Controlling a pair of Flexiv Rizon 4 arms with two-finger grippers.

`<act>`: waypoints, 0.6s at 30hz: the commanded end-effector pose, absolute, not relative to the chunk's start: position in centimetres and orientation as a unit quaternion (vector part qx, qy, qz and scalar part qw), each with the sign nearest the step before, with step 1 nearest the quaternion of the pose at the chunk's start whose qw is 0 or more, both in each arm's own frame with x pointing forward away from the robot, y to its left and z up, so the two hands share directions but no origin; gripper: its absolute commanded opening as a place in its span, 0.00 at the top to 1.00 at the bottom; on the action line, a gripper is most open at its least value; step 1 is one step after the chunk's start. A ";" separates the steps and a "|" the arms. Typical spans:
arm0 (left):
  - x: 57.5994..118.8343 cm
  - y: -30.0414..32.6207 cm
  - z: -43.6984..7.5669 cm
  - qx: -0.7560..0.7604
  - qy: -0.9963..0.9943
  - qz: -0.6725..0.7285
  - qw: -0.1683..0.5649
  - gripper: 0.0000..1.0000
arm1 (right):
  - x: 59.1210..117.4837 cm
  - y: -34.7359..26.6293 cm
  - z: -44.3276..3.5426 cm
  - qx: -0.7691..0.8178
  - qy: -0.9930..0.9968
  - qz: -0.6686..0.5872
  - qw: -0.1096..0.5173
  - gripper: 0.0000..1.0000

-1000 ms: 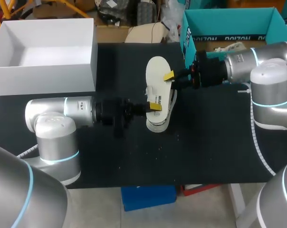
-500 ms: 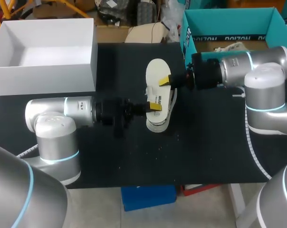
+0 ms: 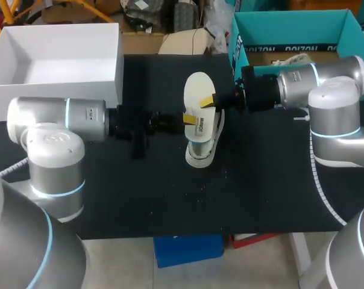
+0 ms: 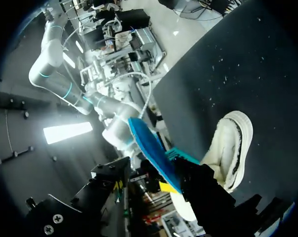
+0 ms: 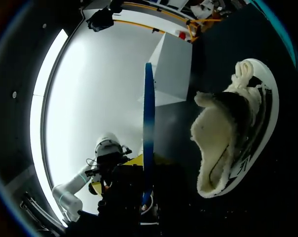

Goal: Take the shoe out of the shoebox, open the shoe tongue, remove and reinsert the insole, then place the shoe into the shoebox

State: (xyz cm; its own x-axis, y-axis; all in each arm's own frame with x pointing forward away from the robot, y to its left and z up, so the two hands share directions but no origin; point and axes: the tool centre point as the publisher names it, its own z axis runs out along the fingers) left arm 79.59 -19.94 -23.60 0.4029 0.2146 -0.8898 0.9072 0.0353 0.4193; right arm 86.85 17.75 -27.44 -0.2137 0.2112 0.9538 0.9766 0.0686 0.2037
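The white shoebox [image 3: 61, 90] is seen well left of the shoe [image 3: 203, 144], which lies on the tabletop [image 3: 260, 180]. The left fingers [image 3: 191, 118] are placed at the shoe's left side; they are opening. Above the shoe, the insole [image 3: 197, 89] seems clamped between the right fingers [image 3: 209, 101].

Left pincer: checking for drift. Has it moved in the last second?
Yes. The left pincer shifted toward the table's far edge, nearer the white box.

Black worktop [image 3: 260, 192] flecked with small pale specks, large open-topped white box [image 3: 55, 99] standing on its far left corner, box's right wall towards the middle of the worktop
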 end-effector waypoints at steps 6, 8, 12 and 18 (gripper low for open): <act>76.7 -13.7 -21.0 0.801 0.548 -0.054 0.235 0.00 | 86.9 17.8 -27.5 -0.484 -0.613 -0.481 0.399 1.00; 76.9 -13.9 -20.8 0.805 0.555 -0.030 0.207 0.00 | 86.9 17.8 -27.5 -0.484 -0.613 -0.481 0.399 1.00; 77.2 -15.5 -19.7 0.804 0.570 -0.008 0.171 0.00 | 86.9 17.8 -27.5 -0.484 -0.613 -0.481 0.399 1.00; 76.9 -16.5 -18.5 0.808 0.581 0.044 0.088 0.00 | 86.9 17.8 -27.5 -0.484 -0.613 -0.481 0.399 1.00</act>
